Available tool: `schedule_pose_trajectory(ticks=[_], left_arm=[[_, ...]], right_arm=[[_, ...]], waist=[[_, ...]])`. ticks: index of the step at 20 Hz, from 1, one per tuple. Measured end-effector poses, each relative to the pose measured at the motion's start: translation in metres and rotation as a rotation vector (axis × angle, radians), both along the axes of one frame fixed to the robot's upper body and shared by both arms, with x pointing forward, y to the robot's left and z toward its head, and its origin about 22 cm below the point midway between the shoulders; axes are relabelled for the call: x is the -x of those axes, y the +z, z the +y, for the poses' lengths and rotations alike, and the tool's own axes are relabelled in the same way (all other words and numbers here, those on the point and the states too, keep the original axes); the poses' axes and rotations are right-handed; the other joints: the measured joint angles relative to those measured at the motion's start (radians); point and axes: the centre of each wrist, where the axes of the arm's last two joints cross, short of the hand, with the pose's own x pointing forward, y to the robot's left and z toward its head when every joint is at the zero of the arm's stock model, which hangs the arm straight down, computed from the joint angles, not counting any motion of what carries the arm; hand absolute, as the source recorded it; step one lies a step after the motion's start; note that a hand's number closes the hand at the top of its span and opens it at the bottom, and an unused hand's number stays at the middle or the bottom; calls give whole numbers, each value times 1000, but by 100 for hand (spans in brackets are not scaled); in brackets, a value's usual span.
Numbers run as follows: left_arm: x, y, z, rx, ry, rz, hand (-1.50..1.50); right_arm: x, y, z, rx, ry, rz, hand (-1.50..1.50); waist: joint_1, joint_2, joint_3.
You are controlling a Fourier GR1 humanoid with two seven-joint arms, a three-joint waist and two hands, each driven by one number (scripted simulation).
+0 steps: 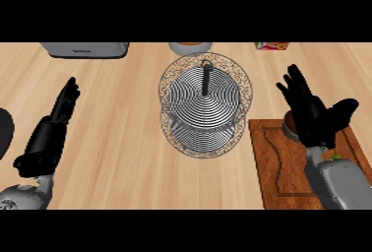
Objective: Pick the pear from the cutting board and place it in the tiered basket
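Note:
The wire tiered basket (205, 104) stands in the middle of the wooden counter, its central post pointing up. To its right lies the brown cutting board (280, 167). My right hand (314, 115) is open above the board's far end, fingers straight and thumb spread. The pear is mostly hidden: only a small yellow-green patch (335, 157) shows beside my right wrist. A brownish rounded shape (289, 124) peeks out under the palm's left side. My left hand (62, 106) rests open at the left, fingers pointing away, holding nothing.
A grey toaster (85, 49) sits at the far left edge, a pale round vessel (190, 47) behind the basket, and a red box (271, 46) at the far right. A dark rounded object (4, 132) shows at the left border.

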Motion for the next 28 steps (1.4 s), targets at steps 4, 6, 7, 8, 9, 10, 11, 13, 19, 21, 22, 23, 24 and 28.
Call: schedule_pose_trajectory(ticks=[4, 6, 7, 8, 9, 10, 11, 13, 19, 21, 22, 23, 24, 28], left_arm=[[4, -16, -6, 62, -35, 59, 0], [6, -25, -13, 108, -62, 107, 0], [8, -30, -17, 132, -80, 134, 0], [9, -34, -22, 159, -101, 159, 0], [9, -40, -26, 181, -120, 184, 0], [9, -43, -30, 197, -136, 202, 0], [6, -45, -31, 213, -148, 218, 0], [8, -51, -31, 235, -173, 246, 0], [4, -68, -33, 261, -187, 281, 0], [4, -72, -33, 261, -182, 287, 0], [4, -72, -34, 261, -185, 289, 0], [3, -71, -35, 261, -188, 291, 0], [2, -71, -36, 264, -188, 294, 0], [2, -74, -35, 263, -193, 303, 0]], right_arm=[[-9, -3, -28, -72, -205, 66, -150], [-11, -8, -52, -131, -368, 126, -150], [-8, -17, -68, -75, -442, 187, -150], [-7, -25, -77, -85, -522, 236, -150], [-10, -28, -80, -122, -587, 259, -150], [-13, -29, -83, -161, -643, 261, -150], [-16, -31, -82, -185, -686, 252, -150], [-18, -30, -87, -183, -752, 221, -150], [-19, 4, -113, 36, -777, 251, -150], [-17, 19, -127, 148, -746, 322, -150], [-17, 22, -132, 210, -725, 375, -150], [-16, 28, -137, 272, -695, 428, -150], [-15, 33, -140, 328, -658, 487, -150], [-13, 59, -152, 533, -503, 736, -150]], waist=[[-17, 17, -5], [-30, 27, -6], [-33, 34, -9], [-33, 37, -9], [-31, 38, -9], [-29, 38, -8], [-28, 36, -7], [-25, 31, -7], [-32, 21, -9], [-35, 19, -11], [-33, 18, -13], [-34, 18, -14], [-35, 16, -15], [-28, 16, -17]])
